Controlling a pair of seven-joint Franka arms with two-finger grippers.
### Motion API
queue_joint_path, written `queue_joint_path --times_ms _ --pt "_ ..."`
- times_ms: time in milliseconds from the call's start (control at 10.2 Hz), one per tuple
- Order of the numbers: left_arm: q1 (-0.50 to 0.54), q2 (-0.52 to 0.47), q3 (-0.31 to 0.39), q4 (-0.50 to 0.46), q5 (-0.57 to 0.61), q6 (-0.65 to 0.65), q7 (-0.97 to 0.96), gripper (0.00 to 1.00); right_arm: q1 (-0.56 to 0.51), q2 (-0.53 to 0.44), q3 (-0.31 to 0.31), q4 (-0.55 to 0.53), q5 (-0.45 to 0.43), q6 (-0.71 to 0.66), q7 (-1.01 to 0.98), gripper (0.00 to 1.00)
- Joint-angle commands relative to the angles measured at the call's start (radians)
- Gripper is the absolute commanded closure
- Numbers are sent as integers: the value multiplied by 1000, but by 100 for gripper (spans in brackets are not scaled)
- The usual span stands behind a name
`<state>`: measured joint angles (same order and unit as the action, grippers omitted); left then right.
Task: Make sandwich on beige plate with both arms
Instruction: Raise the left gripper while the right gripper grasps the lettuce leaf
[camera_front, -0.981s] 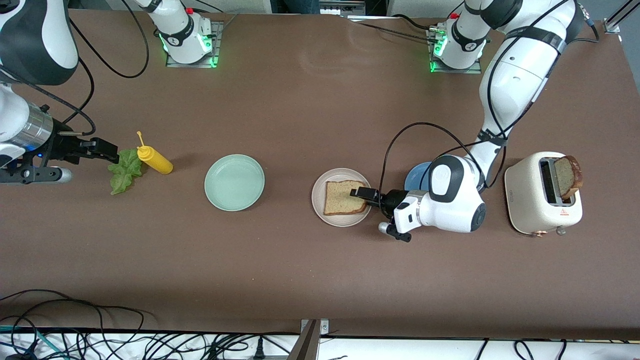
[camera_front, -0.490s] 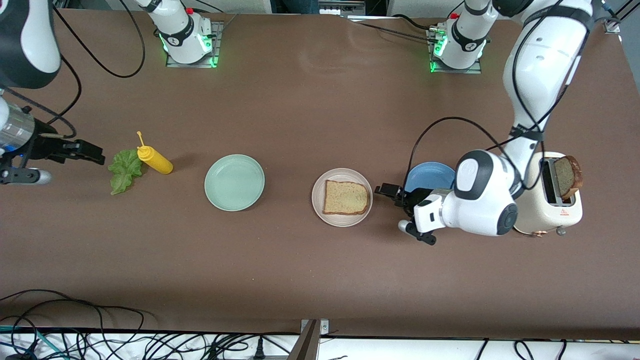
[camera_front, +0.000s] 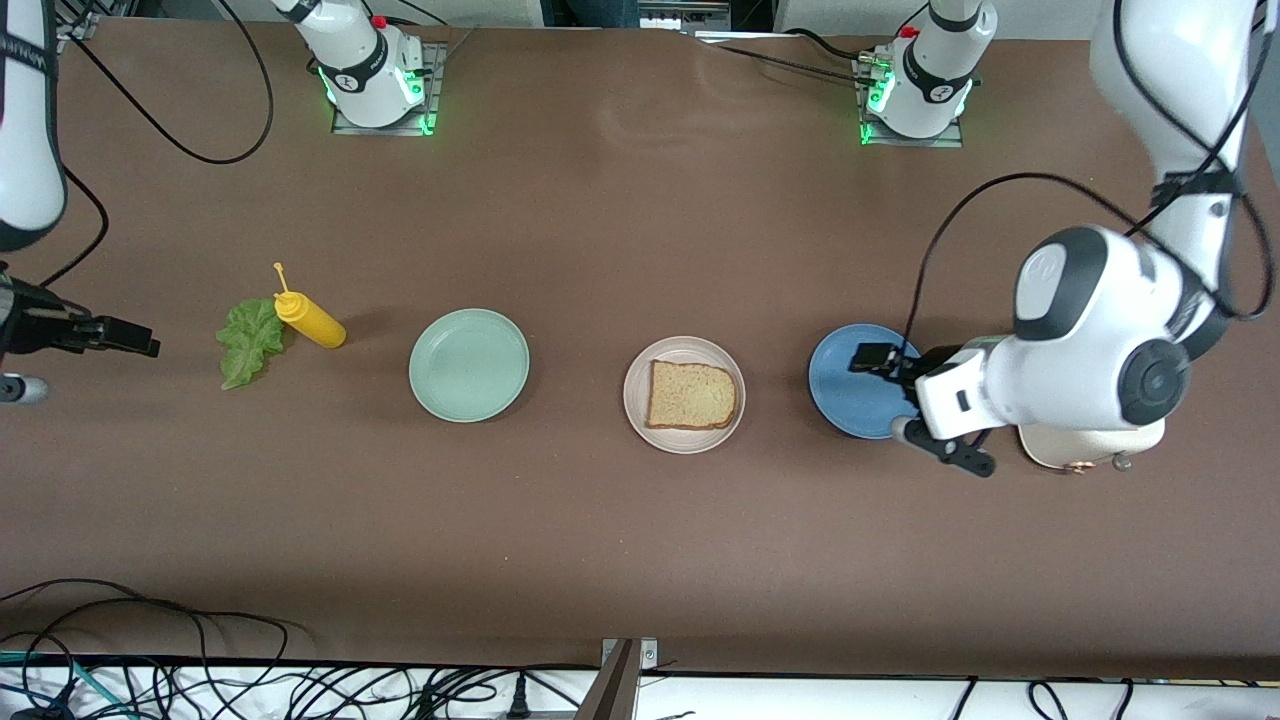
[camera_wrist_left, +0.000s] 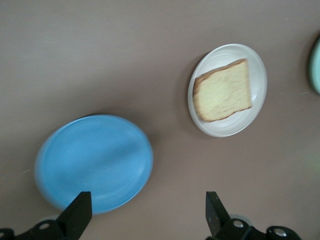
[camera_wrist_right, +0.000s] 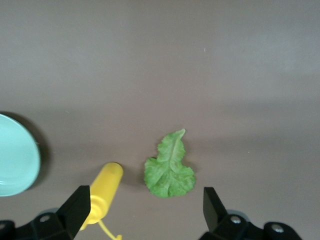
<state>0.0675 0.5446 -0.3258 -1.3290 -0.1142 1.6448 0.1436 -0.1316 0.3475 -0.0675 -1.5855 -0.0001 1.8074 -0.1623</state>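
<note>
One bread slice (camera_front: 692, 395) is lying flat on the beige plate (camera_front: 636, 400), which is sitting near the middle of the brown worktop (camera_front: 600, 230); the lettuce leaf (camera_front: 247, 343) is lying on the worktop toward the right arm's end, close beside the yellow squeeze bottle (camera_front: 310, 320); the mint-green plate (camera_front: 469, 364) is sitting between the bottle and the beige plate, with nothing on it; the blue plate (camera_front: 850, 400) is sitting beside the beige plate toward the left arm's end.

The left gripper (camera_front: 868, 358) is hanging over the blue plate; its fingers (camera_wrist_left: 76, 215) are standing wide apart and are grasping nothing; the white toaster (camera_front: 1090, 445) is showing only a little, because the left arm is covering most of it.

The right gripper (camera_front: 125, 338) is hanging over the bare worktop at the right arm's end, apart from the lettuce leaf; its fingers (camera_wrist_right: 75, 207) are also spread and are holding nothing; in the right wrist view the leaf and the bottle are lying between them, lower down on the worktop.
</note>
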Motion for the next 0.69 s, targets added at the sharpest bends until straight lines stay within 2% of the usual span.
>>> queue_joint_path --times_ms 0,196,392,588 --pt "17 -116 10 -24 99 -45 -44 0 -26 108 8 -7 -1 10 -19 0" --pt "17 -217 13 -24 192 -109 -55 0 -42 174 6 -7 -14 12 -19 0" --pt "15 -294 4 -23 199 -187 -134 0 -43 226 6 -30 -43 12 1 0" --pt "21 -308 14 -27 148 -175 -131 0 -40 237 6 -111 -47 70 46 0"
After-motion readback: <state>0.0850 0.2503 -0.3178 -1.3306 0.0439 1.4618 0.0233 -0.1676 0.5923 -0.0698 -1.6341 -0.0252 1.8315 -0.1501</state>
